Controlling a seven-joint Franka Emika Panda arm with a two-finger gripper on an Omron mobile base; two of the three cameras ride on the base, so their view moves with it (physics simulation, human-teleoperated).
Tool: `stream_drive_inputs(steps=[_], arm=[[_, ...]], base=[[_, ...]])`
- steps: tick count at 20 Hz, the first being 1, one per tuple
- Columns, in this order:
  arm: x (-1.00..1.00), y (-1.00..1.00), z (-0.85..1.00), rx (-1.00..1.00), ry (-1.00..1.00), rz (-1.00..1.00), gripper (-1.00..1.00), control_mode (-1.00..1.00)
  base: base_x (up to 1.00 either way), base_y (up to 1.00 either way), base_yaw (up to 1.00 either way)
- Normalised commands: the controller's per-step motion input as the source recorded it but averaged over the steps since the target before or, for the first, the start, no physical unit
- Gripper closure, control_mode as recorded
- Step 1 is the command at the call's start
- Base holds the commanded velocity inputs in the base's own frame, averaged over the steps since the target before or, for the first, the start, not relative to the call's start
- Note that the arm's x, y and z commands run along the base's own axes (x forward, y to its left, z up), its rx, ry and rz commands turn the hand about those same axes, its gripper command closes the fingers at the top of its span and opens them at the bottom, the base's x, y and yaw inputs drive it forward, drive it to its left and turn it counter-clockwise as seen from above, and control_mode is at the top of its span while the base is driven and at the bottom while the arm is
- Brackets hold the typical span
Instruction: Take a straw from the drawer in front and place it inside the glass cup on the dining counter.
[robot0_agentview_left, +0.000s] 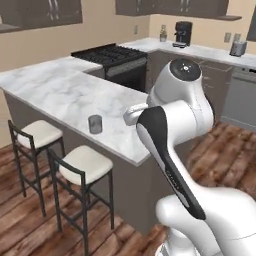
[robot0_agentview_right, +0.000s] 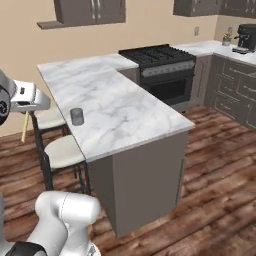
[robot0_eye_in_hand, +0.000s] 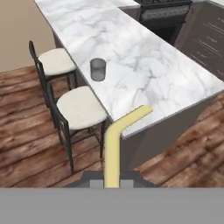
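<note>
1. No brand, label or readable writing shows on anything in the kitchen.
2. In the hand view, the fingers (robot0_eye_in_hand: 112, 183) are clamped on the straw (robot0_eye_in_hand: 114, 144), a pale-yellow stick rising from between them, with its bent top end angled off to the right.
3. Past the fingers and up-left of the straw's tip stands the glass cup (robot0_eye_in_hand: 98, 69), upright on the dining counter desk (robot0_eye_in_hand: 148, 65), near the desk's stool-side edge and well apart from the straw.
4. Left of the fingers' line stand two white-cushioned stools (robot0_eye_in_hand: 81, 107), just beside the desk's edge.
5. The left base view shows the glass cup (robot0_agentview_left: 95, 124) on the desk (robot0_agentview_left: 60, 92) with the white arm in front to the right; it also shows a coffee machine (robot0_agentview_left: 183, 33) and a toaster (robot0_agentview_left: 238, 48) on the far worktop.
6. The right base view shows the straw (robot0_agentview_right: 24, 127) hanging below the hand at the left edge, left of the glass cup (robot0_agentview_right: 76, 116) and off the desk (robot0_agentview_right: 125, 107), left of the stools.
7. The black stove (robot0_agentview_right: 160, 67) sits beyond the desk in both base views.
</note>
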Motion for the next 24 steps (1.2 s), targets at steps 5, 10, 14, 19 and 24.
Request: stream_drive_inputs(steps=[5,10,14,19,24], arm=[[0.0,0.0,0.0,0.0,0.0,0.0,1.0,1.0],[0.0,0.0,0.0,0.0,0.0,0.0,1.0,1.0],[0.0,0.0,0.0,0.0,0.0,0.0,1.0,1.0],[0.0,0.0,0.0,0.0,0.0,0.0,1.0,1.0],[0.0,0.0,0.0,0.0,0.0,0.0,1.0,1.0]], base=[[0.01,0.54,-0.59],[0.0,0.57,-0.56],[0.0,0.77,-0.52],[0.0,0.78,-0.42],[-0.03,0.74,-0.38]])
